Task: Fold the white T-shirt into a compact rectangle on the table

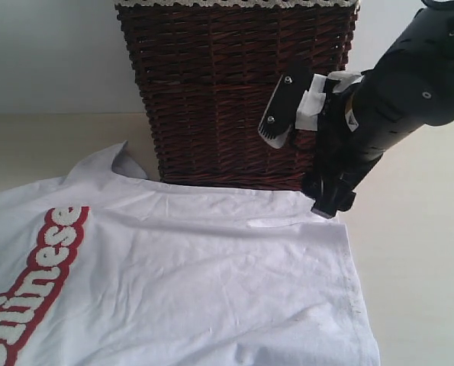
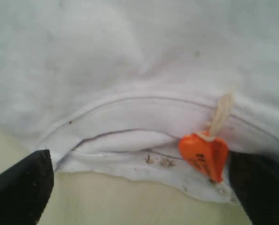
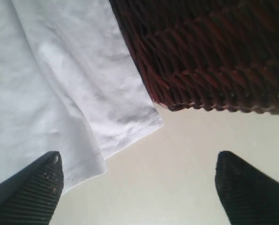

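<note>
The pale tabletop [image 1: 417, 252] carries everything. Most of its near part is covered by the white T-shirt [image 1: 204, 282], which lies spread out and not yet folded, red lettering up, with its far edge touching the foot of the dark wicker basket [image 1: 219, 84]. The right tool [image 3: 139, 187] hangs in front of the basket with its jaws wide and nothing between them. One finger is over a hemmed corner of the shirt, the other over bare tabletop. The left tool [image 2: 139, 192] is also wide and holds nothing. It stands on both sides of the collar, where a small orange tag [image 2: 204, 157] hangs on a string. I think the main danger is a bad grip. The right tool could close on only the top layer or miss the corner, so the fold would come out crooked. The cloth may also rub on the basket and wrinkle, or the tag string may catch on a finger.
</note>
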Robot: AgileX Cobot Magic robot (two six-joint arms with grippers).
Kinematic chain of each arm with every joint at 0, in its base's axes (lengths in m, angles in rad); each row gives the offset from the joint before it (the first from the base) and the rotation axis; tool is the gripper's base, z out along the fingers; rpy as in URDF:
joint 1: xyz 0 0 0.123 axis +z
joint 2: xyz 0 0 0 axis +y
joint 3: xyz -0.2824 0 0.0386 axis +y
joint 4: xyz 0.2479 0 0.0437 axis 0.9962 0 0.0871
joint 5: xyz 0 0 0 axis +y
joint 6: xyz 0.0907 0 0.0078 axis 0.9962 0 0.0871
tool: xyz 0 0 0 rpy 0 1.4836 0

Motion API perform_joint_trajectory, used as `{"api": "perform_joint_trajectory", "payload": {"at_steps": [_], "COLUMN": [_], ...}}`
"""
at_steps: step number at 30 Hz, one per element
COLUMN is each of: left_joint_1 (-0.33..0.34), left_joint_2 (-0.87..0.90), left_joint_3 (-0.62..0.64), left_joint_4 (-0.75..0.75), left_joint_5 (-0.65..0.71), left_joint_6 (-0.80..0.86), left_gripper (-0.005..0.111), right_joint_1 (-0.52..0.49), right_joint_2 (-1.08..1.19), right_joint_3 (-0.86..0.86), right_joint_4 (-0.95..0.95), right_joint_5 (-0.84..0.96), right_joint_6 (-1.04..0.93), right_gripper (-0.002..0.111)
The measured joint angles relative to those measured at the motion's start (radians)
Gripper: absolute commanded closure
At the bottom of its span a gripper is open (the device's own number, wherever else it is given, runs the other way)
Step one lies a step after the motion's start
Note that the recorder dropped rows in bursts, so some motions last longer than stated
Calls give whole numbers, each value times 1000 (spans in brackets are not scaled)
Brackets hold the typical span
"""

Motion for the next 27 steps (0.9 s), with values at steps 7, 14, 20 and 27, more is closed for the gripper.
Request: {"api": "perform_joint_trajectory", "payload": {"at_steps": [7, 14, 20, 27], "left_joint_1": [0, 0, 0, 0], "left_joint_2": [0, 0, 0, 0], "left_joint_3": [0, 0, 0, 0], "left_joint_4": [0, 0, 0, 0], "left_joint_5": [0, 0, 0, 0], "left_joint_6": [0, 0, 0, 0], "left_gripper": [1, 1, 1, 1], "right_joint_1": [0, 0, 0, -2], "right_joint_2": [0, 0, 0, 11], "right_joint_3": [0, 0, 0, 15], "right_joint_4": [126, 303, 423, 431], "right_joint_5": [149, 170, 316, 371], "right_joint_6": [-138, -366, -605, -697], "right_gripper": [24, 3, 3, 3]}}
